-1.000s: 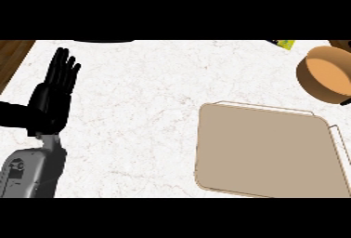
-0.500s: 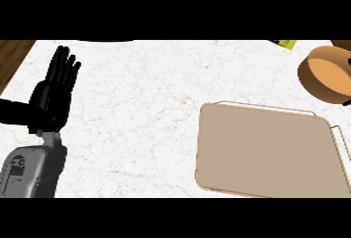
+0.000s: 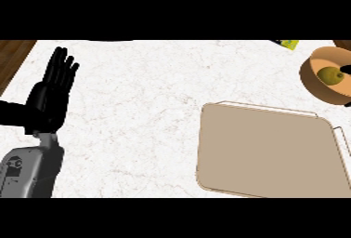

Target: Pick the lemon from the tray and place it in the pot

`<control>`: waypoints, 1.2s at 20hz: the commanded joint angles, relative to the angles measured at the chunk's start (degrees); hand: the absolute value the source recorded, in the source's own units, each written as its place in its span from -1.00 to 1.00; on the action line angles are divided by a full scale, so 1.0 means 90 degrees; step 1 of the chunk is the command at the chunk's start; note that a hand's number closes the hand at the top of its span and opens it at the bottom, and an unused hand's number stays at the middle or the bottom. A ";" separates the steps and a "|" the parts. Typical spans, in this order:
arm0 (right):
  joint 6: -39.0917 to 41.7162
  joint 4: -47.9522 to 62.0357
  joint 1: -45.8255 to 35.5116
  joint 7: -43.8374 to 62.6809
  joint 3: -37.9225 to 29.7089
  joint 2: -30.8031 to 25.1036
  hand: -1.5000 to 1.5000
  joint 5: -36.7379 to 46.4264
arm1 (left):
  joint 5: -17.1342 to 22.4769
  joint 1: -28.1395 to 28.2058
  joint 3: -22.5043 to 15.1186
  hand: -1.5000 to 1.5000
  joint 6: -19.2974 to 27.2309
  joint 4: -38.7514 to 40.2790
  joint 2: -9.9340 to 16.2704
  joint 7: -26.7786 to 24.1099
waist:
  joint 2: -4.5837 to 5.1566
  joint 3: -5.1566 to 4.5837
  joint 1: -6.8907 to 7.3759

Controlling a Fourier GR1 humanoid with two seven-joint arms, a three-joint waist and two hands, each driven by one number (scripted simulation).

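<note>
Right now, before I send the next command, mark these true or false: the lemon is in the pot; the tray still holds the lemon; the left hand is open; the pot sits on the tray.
1. The lemon is in the pot. True.
2. The tray holds the lemon. False: it shows nothing on it.
3. The left hand is open. True: fingers straight, at the view's left.
4. The pot sits on the tray. False: it stands apart, beyond the tray's far right corner.
</note>
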 commanded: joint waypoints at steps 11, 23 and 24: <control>-0.1748 -0.1080 -0.0156 -0.1671 -0.1030 0.0299 -1.00 -0.2112 | -0.0083 0.0242 0.0062 0.00 0.0087 -0.0012 -0.0079 -0.0155 | -0.0089 -0.0013 -0.0166; -0.1144 -0.4013 0.2005 -0.2742 -0.0933 0.1016 -1.00 -0.3957 | -0.0084 0.0479 0.0230 0.00 -0.0018 0.0085 -0.0029 -0.0359 | -0.0147 -0.0028 -0.0356; -0.1033 -0.4346 0.2225 -0.2627 -0.0820 0.1019 -1.00 -0.3977 | -0.0190 0.0417 -0.0001 0.00 0.0156 -0.0278 -0.0169 0.0016 | -0.0145 -0.0026 -0.0327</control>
